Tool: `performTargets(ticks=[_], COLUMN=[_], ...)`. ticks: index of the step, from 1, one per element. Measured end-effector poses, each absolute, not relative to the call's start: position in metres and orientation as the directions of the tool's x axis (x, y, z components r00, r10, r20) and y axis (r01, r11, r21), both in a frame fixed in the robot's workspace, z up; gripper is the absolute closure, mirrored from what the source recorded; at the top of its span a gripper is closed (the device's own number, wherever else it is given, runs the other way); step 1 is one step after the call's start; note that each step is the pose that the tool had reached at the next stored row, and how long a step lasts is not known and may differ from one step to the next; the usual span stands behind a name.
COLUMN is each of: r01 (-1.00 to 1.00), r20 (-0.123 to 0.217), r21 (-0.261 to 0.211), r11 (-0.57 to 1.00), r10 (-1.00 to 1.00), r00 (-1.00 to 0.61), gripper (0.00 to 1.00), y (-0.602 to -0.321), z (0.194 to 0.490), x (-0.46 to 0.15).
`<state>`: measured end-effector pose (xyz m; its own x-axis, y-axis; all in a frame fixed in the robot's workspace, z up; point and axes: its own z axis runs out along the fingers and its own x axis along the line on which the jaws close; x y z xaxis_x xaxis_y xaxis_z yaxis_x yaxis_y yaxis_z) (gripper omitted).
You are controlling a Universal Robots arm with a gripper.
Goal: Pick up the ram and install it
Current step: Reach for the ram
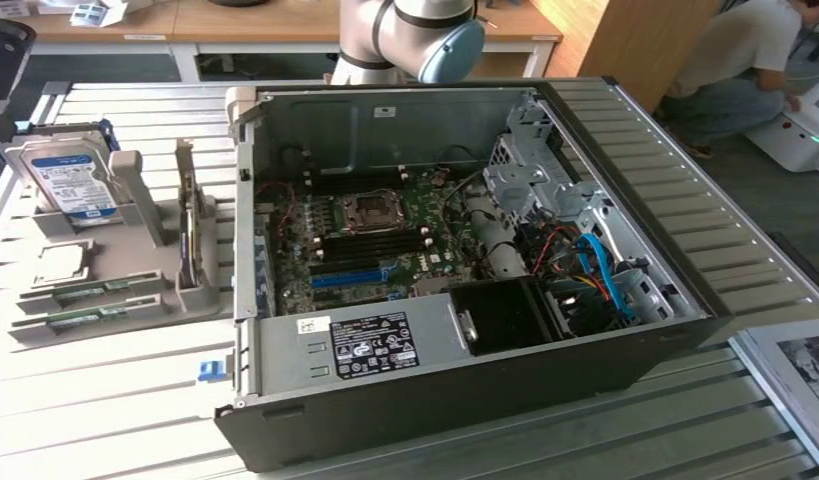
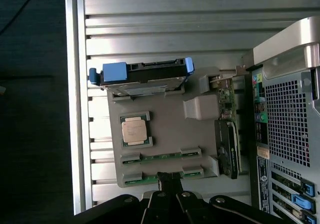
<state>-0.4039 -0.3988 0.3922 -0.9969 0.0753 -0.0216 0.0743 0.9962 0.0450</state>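
Note:
Two slim green ram sticks (image 1: 100,290) (image 1: 92,318) lie flat in slots at the near end of a grey holder tray (image 1: 142,300) on the exterior view's left. In the wrist view they show as the ram (image 2: 160,157) and a second ram stick (image 2: 134,179). My gripper (image 2: 169,180) is shut with nothing in it and hangs high above the tray, its tips lined up over the second stick. The open computer case (image 1: 449,260) holds the motherboard (image 1: 369,240) with its dark memory slots beside the processor socket.
On the tray stand a silver hard drive with a blue label (image 1: 65,180), a loose processor chip (image 2: 134,130) and an upright expansion card (image 2: 227,134). The arm's base (image 1: 409,40) rises behind the case. A person (image 1: 736,60) crouches at the far right.

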Motion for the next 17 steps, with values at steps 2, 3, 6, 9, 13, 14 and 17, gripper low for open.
performTargets(ticks=[2, 3, 6, 9, 13, 14, 17], r01=[0.074, 0.074, 0.07, 0.06, 0.045, 0.042, 0.042], r20=[-0.022, -0.022, -0.022, -0.022, -0.022, -0.022, -0.022], r21=[0.045, 0.045, 0.045, 0.045, 0.045, 0.045, 0.045], r11=[0.996, 0.996, 0.997, 0.997, 0.998, 0.998, 0.998], r10=[0.075, 0.075, 0.071, 0.061, 0.046, 0.043, 0.043], r00=[-0.997, -0.997, -0.997, -0.998, -0.999, -0.999, -0.999], gripper=[0.9, 0.9, 0.9, 0.9, 0.9, 0.9, 0.9], y=[-0.3988, -0.3988, -0.3988, -0.3988, -0.3988, -0.3989, -0.3989], z=[0.3923, 0.3922, 0.3922, 0.3923, 0.3923, 0.3923, 0.3923], x=[-0.4039, -0.4039, -0.4039, -0.404, -0.4039, -0.4039, -0.4039])
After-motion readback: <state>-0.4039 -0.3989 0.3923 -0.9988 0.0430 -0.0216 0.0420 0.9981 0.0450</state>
